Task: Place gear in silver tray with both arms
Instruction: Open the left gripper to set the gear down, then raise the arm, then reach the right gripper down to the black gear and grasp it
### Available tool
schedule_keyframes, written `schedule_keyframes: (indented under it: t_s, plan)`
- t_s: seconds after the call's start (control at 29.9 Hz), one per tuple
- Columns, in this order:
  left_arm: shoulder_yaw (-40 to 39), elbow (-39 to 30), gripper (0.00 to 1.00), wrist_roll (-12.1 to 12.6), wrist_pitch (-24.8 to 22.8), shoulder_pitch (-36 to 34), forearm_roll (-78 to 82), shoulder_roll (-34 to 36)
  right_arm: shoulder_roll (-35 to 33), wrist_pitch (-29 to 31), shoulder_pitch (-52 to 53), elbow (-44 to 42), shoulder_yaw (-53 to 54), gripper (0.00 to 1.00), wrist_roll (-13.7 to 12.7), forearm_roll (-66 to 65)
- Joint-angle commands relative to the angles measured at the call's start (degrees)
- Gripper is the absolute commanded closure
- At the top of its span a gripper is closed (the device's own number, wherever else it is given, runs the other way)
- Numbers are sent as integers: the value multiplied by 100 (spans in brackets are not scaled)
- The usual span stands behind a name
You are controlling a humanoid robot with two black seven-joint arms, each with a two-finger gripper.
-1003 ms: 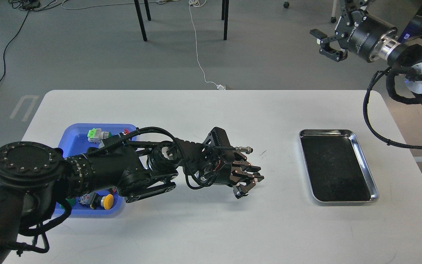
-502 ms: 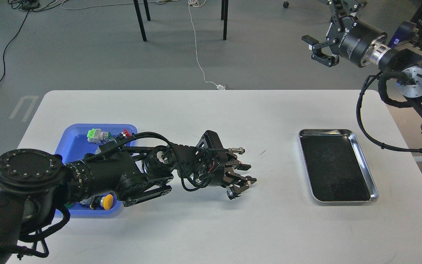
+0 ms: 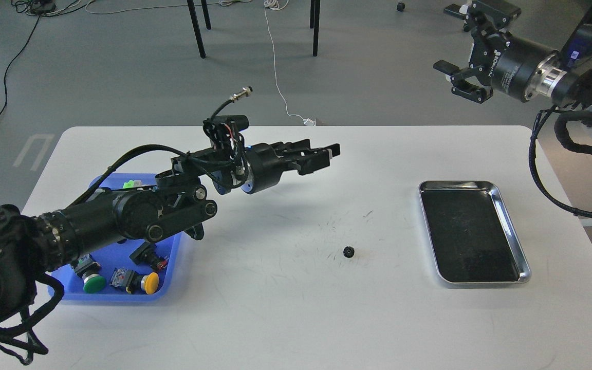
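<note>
Left gripper (image 3: 327, 152) state unclear, right gripper (image 3: 460, 77) open and empty, gear (image 3: 348, 251) on table (image 3: 285, 308), no readable writing

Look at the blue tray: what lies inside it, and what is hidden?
Inside the blue tray lie a green push button, a yellow one and a black switch. The left arm covers the tray's far half, so its contents there are mostly hidden.

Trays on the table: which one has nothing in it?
The silver tray on the right: its dark floor is bare. The blue tray on the left holds push buttons, and the gear lies on the table between them.
</note>
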Motion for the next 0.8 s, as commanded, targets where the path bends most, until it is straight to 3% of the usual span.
schedule_keyframes:
  t_s: [0.0, 0.13, 0.27, 0.43, 0.53, 0.77]
  plan:
    - [-428, 8, 2, 4, -86, 2, -2150, 186, -15, 1, 104, 238, -294, 2, 40, -499]
    - [-902, 8, 2, 4, -631, 2, -3605, 520, 125, 1, 683, 265, -927, 2, 58, -991]
    - [-1930, 8, 2, 12, -1272, 273, -4704, 959, 538, 1, 1746, 326, -2244, 5, 172, -1414]
    - [-2749, 114, 2, 161, -2107, 749, -5392, 1504, 1407, 1, 2696, 440, -3765, 5, 366, -2019]
    - [-2855, 219, 2, 285, -2275, 828, -5558, 1680, 1996, 1, 2794, 406, -4179, 7, 374, -2547]
    - [-2873, 219, 2, 285, -2284, 872, -5867, 1865, 3262, 1, 2785, 265, -5207, 8, 418, -2988]
